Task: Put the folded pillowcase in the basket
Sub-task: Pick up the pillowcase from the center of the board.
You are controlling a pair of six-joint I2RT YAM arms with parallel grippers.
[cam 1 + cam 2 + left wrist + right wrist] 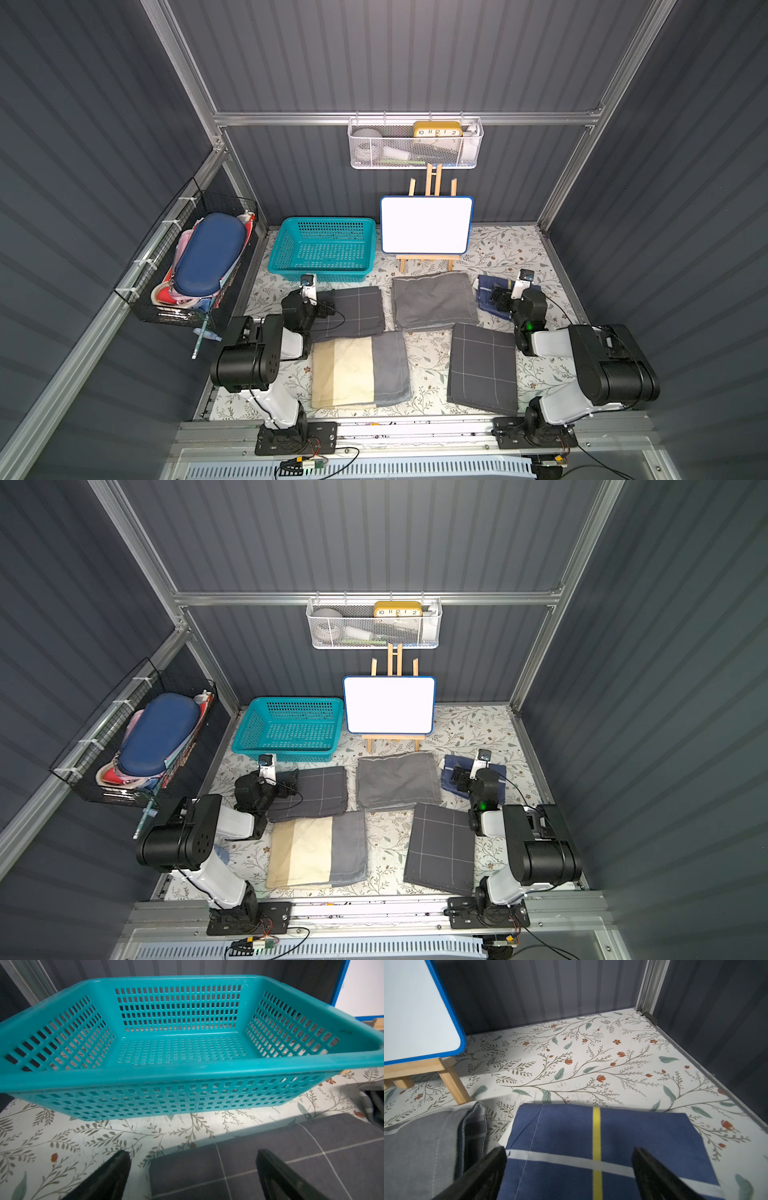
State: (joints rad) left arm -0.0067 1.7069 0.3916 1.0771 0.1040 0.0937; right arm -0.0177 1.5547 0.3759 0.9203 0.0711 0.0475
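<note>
Your teal basket (326, 230) sits at 10 o'clock on the desk (428, 353), against the back wall, with the whiteboard (426, 224) just beside it at 12 o'clock. In the left wrist view its rim (166, 1072) fills the frame and the perforated bottom shows bare.

Five folded pillowcases lie flat on the desk, all outside the basket. The dark grid pillowcase (359, 311) is at 9 o'clock, just in front of the basket. The plain grey pillowcase (432, 299) is near the middle, towards 12. The navy pillowcase (591, 1138) with white and yellow stripes is at 2 o'clock. The cream-and-grey pillowcase (357, 370) is at 7 o'clock and the second grid pillowcase (484, 370) at 5 o'clock.

Your left end effector (193, 1167) has its fingers (112, 1176) spread wide apart, over the corner of the dark grid pillowcase nearest the basket, and grips nothing. Your right end effector (569, 1172) is likewise spread wide, its fingers (654, 1176) straddling the navy pillowcase without clamping it. You cannot tell from these views whether either one touches the cloth.
</note>
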